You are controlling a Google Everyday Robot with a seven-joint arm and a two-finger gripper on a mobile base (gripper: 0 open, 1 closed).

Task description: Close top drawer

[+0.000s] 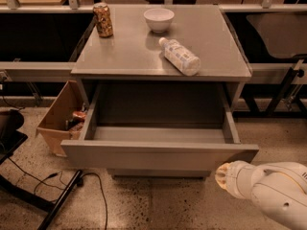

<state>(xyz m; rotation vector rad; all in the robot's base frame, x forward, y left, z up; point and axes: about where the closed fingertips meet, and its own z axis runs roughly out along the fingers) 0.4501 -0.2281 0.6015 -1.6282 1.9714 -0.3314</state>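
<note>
The top drawer (158, 156) of the grey metal cabinet (158, 56) stands pulled out toward me, and its shallow grey box shows nothing inside. Its plain front panel has no handle. My gripper (224, 176) is at the end of the white arm (273, 193) at the lower right. It sits just below and in front of the right end of the drawer's front panel, close to it or touching it.
On the cabinet top are a brown can (103, 19), a white bowl (159, 19) and a white bottle (180, 56) lying on its side. A cardboard box (60, 119) stands on the floor at the left. Black cables (91, 186) and a black stand leg (60, 205) lie at the lower left.
</note>
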